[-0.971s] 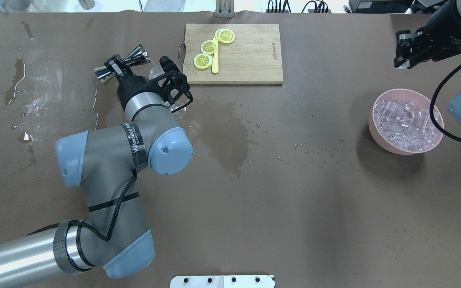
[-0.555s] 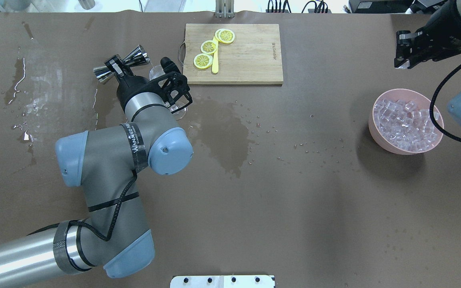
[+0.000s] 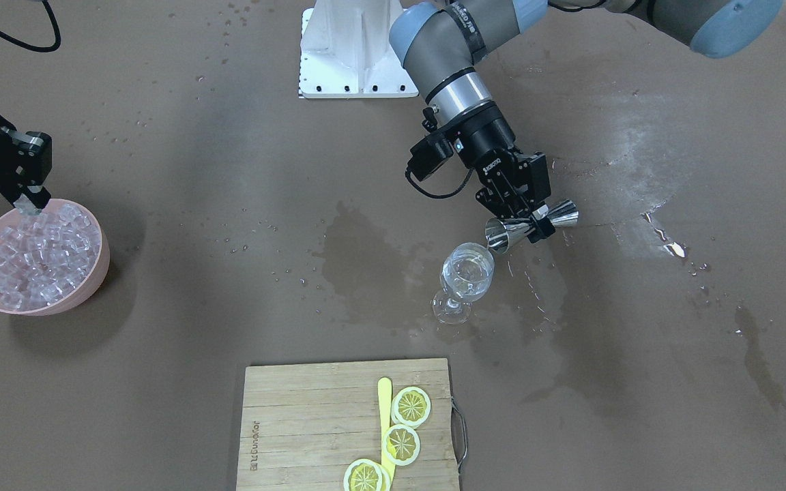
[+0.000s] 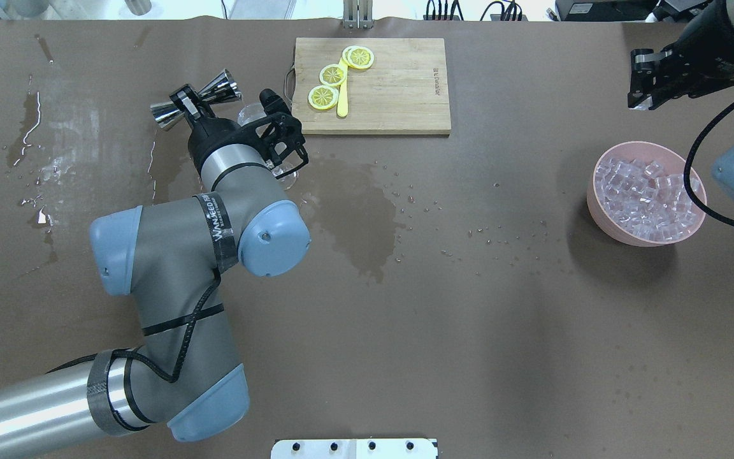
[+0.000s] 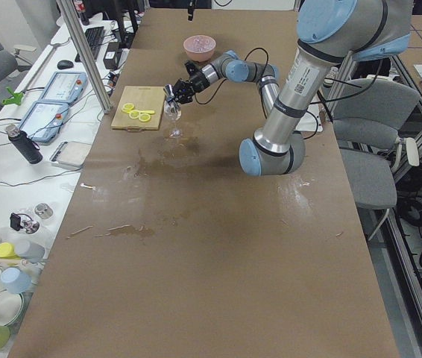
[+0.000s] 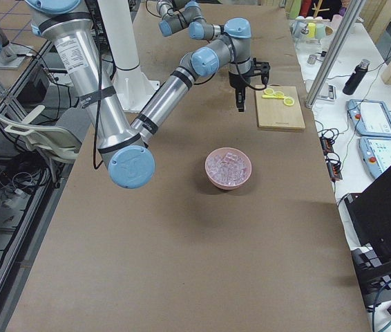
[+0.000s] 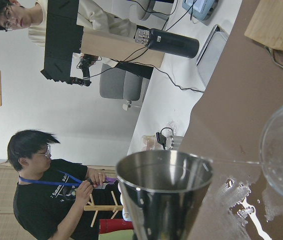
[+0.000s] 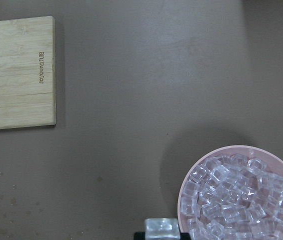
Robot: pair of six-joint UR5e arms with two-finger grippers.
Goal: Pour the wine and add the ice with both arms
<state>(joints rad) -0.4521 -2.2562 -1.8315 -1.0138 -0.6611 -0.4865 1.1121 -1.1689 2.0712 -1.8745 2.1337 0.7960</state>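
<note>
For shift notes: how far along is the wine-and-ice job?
Done: clear wine sits in the glass. In hand: left end effector tips the jigger at its rim; right end effector grips an ice cube near the pink bowl. Left: ice into the glass.

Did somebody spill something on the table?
Yes. The brown table is wet: a big dark stain beside the stemmed glass, shiny puddles on the robot's left side, and droplets trailing toward the pink bowl.

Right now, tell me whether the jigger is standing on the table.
No, the left gripper holds the jigger tipped on its side above the table, its mouth at the rim of the glass.
</note>
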